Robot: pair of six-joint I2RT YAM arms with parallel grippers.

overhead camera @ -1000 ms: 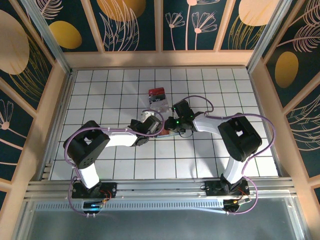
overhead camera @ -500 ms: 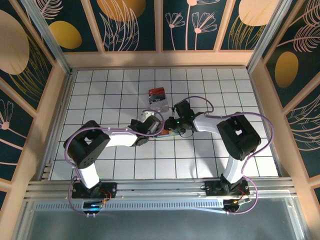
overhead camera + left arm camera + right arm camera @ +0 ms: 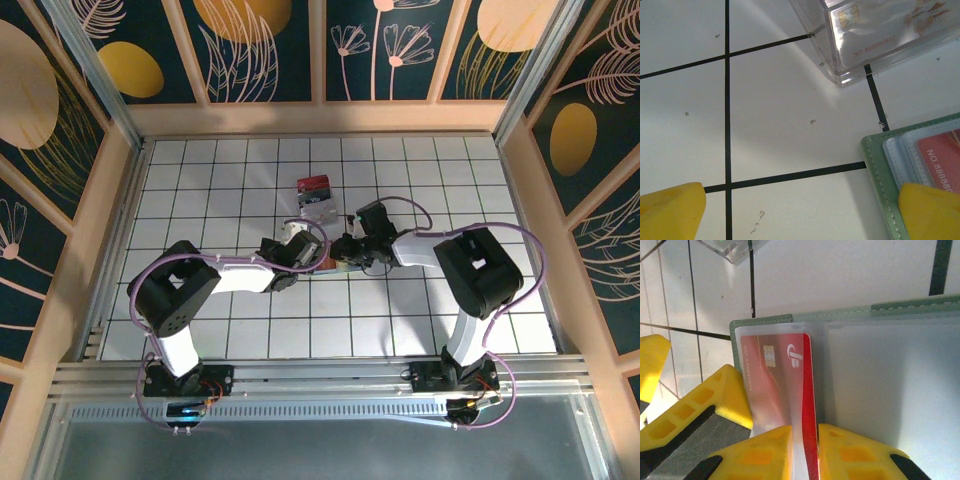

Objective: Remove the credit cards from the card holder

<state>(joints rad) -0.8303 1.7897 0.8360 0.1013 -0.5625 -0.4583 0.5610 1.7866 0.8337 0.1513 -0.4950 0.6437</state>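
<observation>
Right wrist | right pincer (image 3: pixel 805 442) closing on red card (image 3: pixel 774 382) | left pincer (image 3: pixel 800 205) released

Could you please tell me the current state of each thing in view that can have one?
card holder: open, lying flat on the table.
red credit card: mostly inside its clear sleeve, exposed edge between the right gripper's fingers.
right gripper: closing on the red credit card.
left gripper: open, one finger over the card holder's corner.
clear box: white chip card inside; open or closed, cannot tell.
</observation>
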